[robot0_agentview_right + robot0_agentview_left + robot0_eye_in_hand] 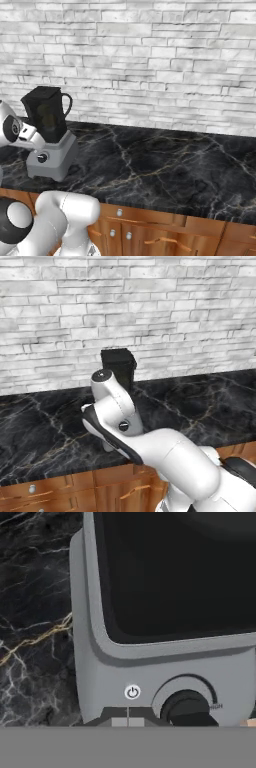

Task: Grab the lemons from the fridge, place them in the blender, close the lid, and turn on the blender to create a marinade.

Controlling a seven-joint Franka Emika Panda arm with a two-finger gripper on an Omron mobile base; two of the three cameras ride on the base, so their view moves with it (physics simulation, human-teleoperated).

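Two-finger gripper on the white arm close before the blender base, its finger spread hidden, cannot tell | round black knob (186, 708) beside a power symbol on the light grey boxy blender (51, 155) | dark smoky square jar (47, 119) above, black flat lid (118, 355) on top | black veined marble counter (165, 170) against white brick wall (150, 60)

In the left base view my own arm (130, 431) hides most of the blender (119, 367) below its jar top. In the hand view its knob (187, 708) is cut off low, and my fingertips can't be made out.
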